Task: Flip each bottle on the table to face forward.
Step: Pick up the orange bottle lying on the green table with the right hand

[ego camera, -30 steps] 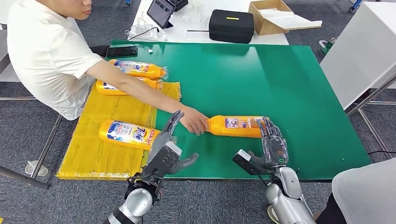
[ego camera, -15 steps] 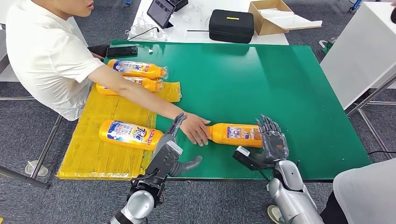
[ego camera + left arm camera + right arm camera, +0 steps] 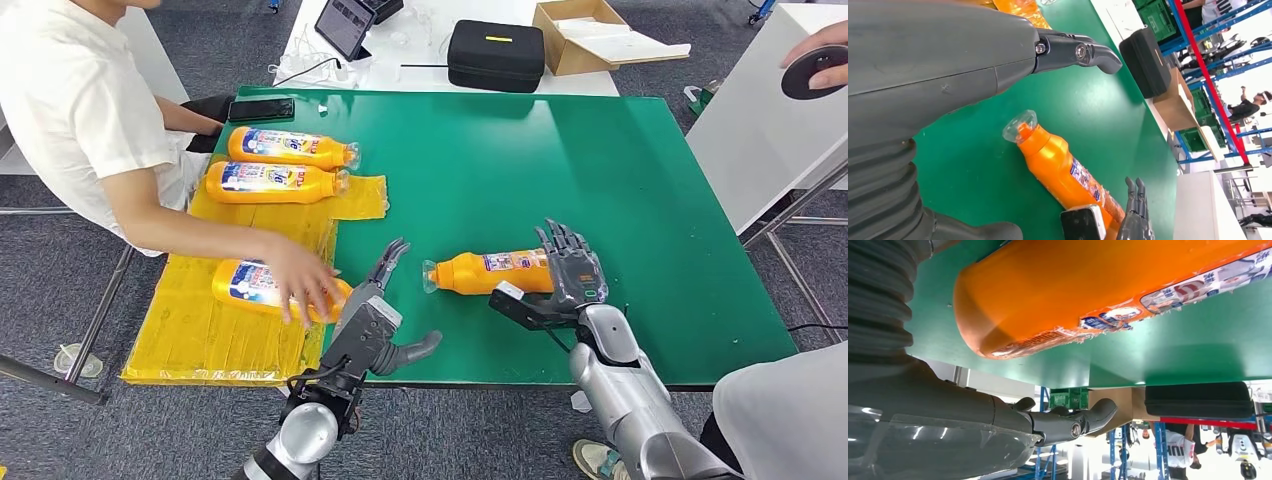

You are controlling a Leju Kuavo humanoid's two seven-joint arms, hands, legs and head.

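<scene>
Orange bottle (image 3: 490,272) lying on green bench (image 3: 640,190), back label up, unflipped. Right hand (image 3: 570,278) at its base, fingers spread, gripping nothing; left hand (image 3: 375,325) open, empty. Three bottles (image 3: 285,165) on yellow mat (image 3: 215,340) label-up.

Black case (image 3: 495,55), open cardboard box (image 3: 585,35), tablet (image 3: 345,25) — white table behind the green one

Four orange bottles, all lying on their sides.

One orange bottle (image 3: 490,272) lies on the green tabletop (image 3: 560,170), clear-capped neck toward the robot's left, a small printed label facing up, its base end right beside the right hand (image 3: 570,275). Two labelled bottles (image 3: 290,148) (image 3: 272,183) lie side by side on the yellow mat (image 3: 240,240), caps toward the tabletop's middle. A fourth bottle (image 3: 262,287) lies nearer on the mat, under a person's hand (image 3: 298,280).
</scene>
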